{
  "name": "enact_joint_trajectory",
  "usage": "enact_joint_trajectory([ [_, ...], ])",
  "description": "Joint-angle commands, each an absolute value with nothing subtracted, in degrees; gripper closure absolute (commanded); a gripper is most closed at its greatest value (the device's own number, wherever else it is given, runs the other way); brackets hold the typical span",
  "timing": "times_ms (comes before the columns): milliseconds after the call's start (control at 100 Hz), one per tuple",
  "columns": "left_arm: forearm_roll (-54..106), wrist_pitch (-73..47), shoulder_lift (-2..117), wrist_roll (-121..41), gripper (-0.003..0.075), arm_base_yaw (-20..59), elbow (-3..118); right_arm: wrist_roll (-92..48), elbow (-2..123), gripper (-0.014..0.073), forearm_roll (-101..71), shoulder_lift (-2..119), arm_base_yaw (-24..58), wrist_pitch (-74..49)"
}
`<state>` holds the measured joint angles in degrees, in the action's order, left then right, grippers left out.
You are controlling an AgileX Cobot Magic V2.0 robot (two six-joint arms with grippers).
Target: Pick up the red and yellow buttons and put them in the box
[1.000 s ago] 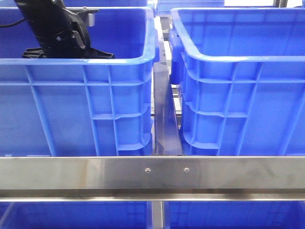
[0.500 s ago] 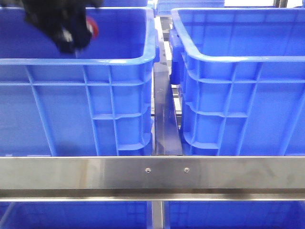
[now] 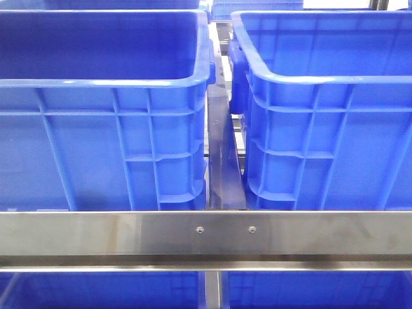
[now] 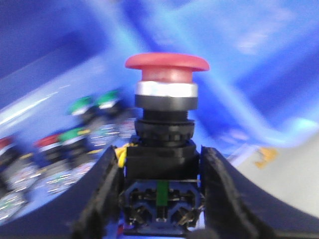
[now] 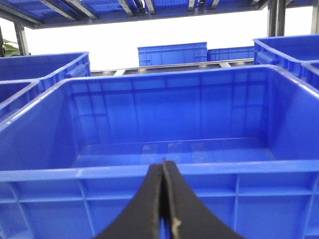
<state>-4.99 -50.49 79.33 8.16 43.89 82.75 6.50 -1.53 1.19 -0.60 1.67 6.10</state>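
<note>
Left wrist cam shows the left gripper (image 4: 160,199) clamped on 1 red button (image 4: 166,62), fingers (image 4: 102,194) squeezing the square black body under the mushroom cap. Good spot imo: flat, rigid sides, while the glossy dome would probably slip. Looks light and hard plastic, with small terminals at the base that I'd keep from getting knocked. More buttons (image 4: 75,137), green and red, lie blurred behind it in a blue crate. Right gripper (image 5: 163,199) has its fingers pressed together with nothing in them, facing an empty box (image 5: 174,174). Front cam only shows 2 crates (image 3: 103,84) side by side, no arm visible.
</note>
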Motion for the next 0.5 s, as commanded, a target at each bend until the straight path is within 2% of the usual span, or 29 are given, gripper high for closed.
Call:
enact_joint_trajectory([
  [0,-5.0,-48.0,77.0,8.1,0.0739,47.8,84.4,6.5,-0.4,0.0662,1.4,-1.8,1.4,12.3],
  [300,-5.1,-47.1,77.2,8.1,0.0739,56.4,84.4,6.7,4.2,0.0662,1.4,-1.8,1.4,11.8],
  [490,-5.1,-47.1,77.2,8.1,0.0739,56.5,84.4,10.4,16.5,0.0662,1.4,-0.1,1.4,-1.3],
])
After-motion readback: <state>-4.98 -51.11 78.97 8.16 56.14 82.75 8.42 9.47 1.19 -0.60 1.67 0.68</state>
